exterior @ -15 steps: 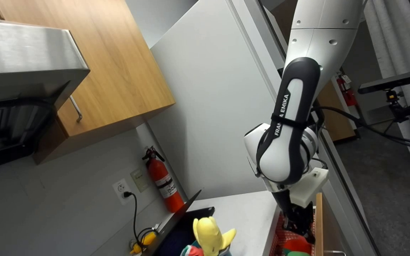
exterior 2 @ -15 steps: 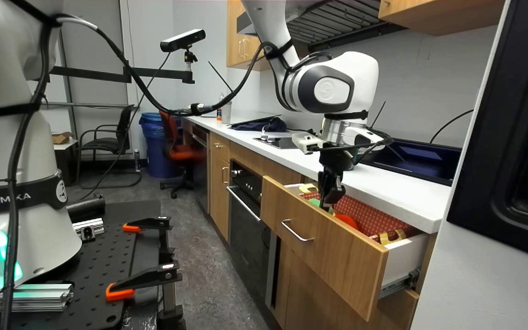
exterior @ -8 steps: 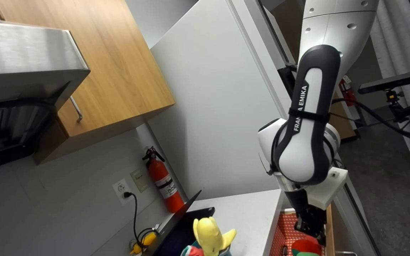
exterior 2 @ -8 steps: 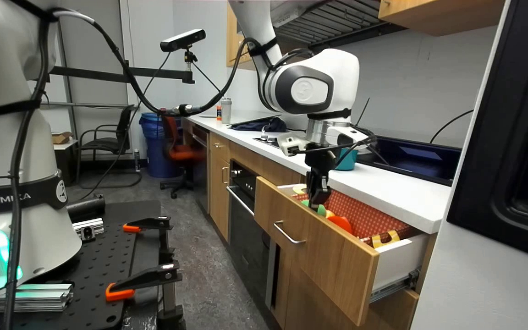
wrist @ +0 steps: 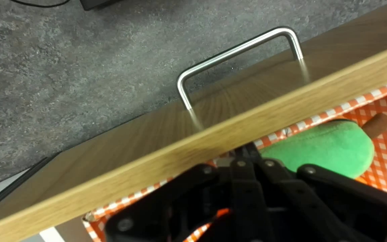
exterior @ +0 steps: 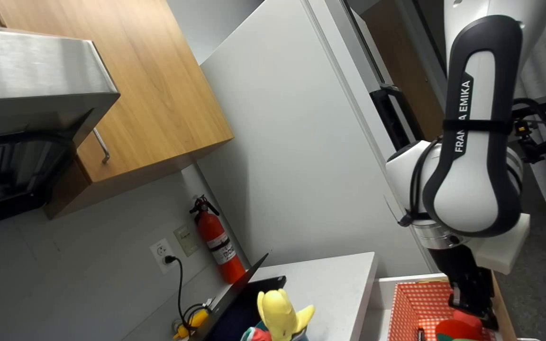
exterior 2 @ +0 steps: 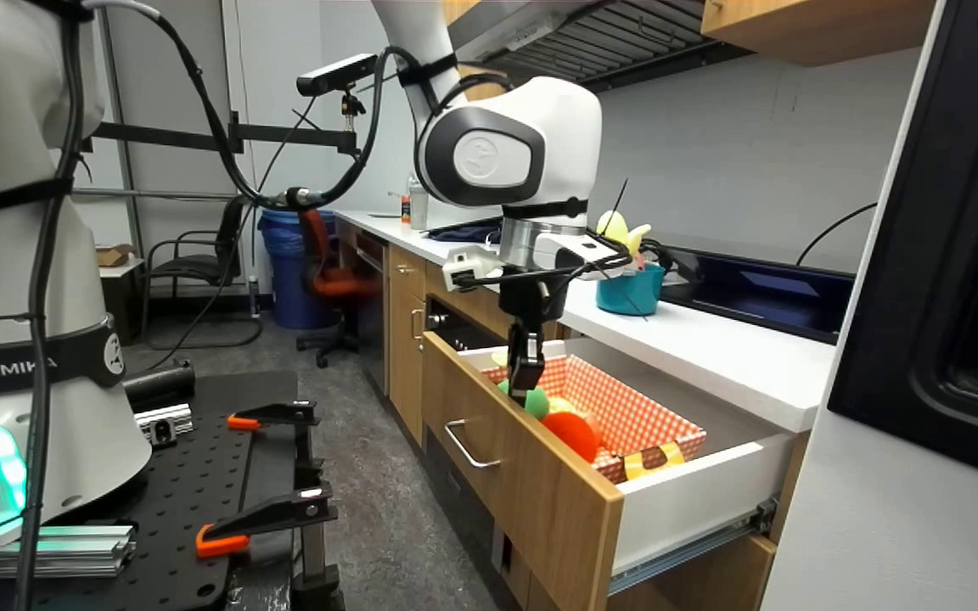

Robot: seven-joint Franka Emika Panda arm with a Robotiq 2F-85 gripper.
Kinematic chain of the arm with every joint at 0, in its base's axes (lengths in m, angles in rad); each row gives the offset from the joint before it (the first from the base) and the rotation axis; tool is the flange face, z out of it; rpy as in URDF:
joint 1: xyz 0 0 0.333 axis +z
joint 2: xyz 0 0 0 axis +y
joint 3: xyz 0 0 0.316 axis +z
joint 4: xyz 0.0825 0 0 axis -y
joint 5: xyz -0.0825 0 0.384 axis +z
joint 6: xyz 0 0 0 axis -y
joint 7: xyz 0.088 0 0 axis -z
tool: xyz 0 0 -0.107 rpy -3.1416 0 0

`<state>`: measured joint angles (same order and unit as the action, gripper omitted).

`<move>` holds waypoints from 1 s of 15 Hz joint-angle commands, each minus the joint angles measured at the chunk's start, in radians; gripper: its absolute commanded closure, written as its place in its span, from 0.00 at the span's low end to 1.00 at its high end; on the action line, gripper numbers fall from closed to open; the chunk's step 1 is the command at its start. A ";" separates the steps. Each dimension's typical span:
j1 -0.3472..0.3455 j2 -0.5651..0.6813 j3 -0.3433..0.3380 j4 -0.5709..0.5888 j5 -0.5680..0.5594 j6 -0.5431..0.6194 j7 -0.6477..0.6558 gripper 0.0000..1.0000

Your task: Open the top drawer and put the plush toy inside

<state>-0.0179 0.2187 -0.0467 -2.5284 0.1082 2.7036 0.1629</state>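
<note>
The top drawer is pulled well out; its light-wood front shows in both exterior views and its top edge in the wrist view. My gripper points down inside the drawer, against or very near the inner side of the front, in both exterior views and the wrist view. Its fingers are together with nothing seen between them. The yellow plush toy sits upright in a teal bucket on the counter, in both exterior views. It is out of the wrist view.
A red-and-white checked basket inside the drawer holds a green plush piece and a red item. The white counter stands behind the drawer. A metal handle sticks out from its front. A dark tray lies on the counter.
The drawer has slid farther out from the cabinet, and my gripper has moved outward with it. More of the checked basket and the teal bucket shows. The plush toy has not moved.
</note>
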 commanded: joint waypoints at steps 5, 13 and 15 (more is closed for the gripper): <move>-0.004 -0.126 -0.018 -0.203 -0.040 0.082 -0.011 1.00; -0.003 -0.094 -0.020 -0.220 -0.073 0.266 -0.013 1.00; 0.022 -0.188 -0.044 -0.194 -0.136 0.187 0.034 1.00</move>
<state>-0.0192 0.1151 -0.0606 -2.7472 0.0539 2.9367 0.1547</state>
